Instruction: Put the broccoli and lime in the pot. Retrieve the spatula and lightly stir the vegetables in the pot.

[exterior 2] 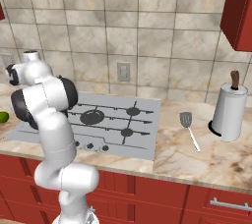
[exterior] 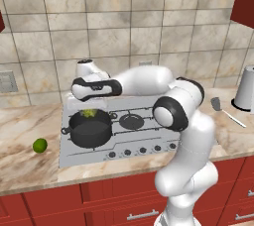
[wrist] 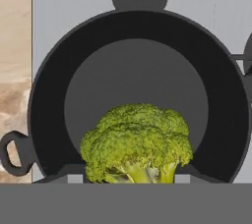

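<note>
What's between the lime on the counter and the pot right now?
Left base view: between the small round green lime and the dark grey pot lie only bare marble counter and the grey stovetop's edge.

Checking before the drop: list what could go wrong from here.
1. The broccoli hangs roughly over the middle of the pot; released off-centre, it might clip the rim.
2. The lime lies loose on the counter and could roll when grasped.
</note>
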Tool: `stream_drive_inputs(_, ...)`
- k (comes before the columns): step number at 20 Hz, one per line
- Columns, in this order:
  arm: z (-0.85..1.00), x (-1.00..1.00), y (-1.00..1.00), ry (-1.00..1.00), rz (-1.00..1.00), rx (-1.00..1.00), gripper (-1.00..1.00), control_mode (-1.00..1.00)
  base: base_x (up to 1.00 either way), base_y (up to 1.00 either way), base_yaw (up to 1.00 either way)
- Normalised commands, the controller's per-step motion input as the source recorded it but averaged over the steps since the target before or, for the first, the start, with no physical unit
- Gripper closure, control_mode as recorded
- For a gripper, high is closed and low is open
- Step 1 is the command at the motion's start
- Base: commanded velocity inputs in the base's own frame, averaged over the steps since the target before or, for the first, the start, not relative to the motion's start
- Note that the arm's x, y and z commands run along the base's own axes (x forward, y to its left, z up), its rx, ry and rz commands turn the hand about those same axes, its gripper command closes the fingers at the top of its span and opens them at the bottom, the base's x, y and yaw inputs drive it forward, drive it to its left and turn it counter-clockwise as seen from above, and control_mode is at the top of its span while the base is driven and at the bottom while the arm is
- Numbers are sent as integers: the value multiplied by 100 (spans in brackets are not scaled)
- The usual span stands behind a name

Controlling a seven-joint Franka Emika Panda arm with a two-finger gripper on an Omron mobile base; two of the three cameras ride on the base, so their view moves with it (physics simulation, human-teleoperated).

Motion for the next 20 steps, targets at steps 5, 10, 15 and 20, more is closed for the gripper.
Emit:
stream_drive_inputs(5, -17, 37, 1, 0, 0, 0, 100, -100, 0, 0, 0)
stream_drive_inputs(10, -56, 7, 0, 0, 6, 0, 100, -100, 0, 0, 0)
stream_drive_inputs(15, -60, 0, 0, 0, 5, 0, 100, -100, 0, 0, 0)
stream_drive_inputs(20, -18, 0, 0, 0, 5, 0, 100, -100, 0, 0, 0)
